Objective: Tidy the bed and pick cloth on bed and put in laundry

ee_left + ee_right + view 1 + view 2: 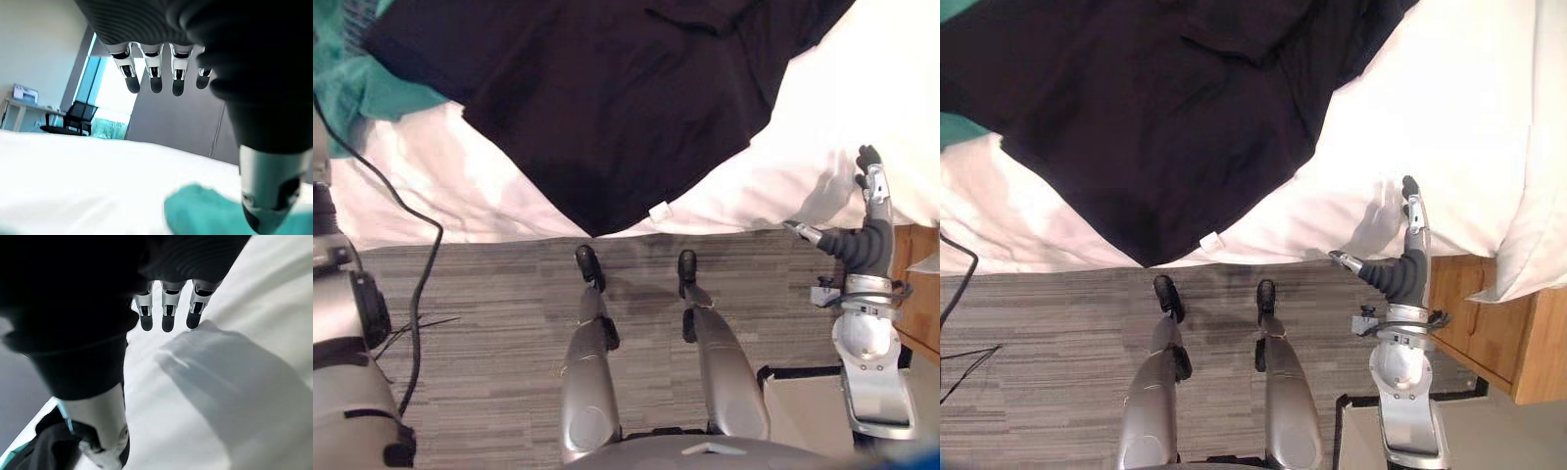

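Black cloth (pixel 607 98) spread on bed (pixel 842 127), left of straight-fingered empty right hand (pixel 875 211); left hand (pixel 155 78) likewise unclenched, empty.

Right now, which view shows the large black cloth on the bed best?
The left eye view: the large black cloth shows both side edges and its hanging corner. The right eye view crops its left side; the right wrist view catches one dark bit.

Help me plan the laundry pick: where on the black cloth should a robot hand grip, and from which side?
Probably the corner of the black cloth hanging over the bed edge, beside the white tag. Come from the floor side, pinching it: it drapes free there, while the rest lies flat. The open right robot hand is by that edge.
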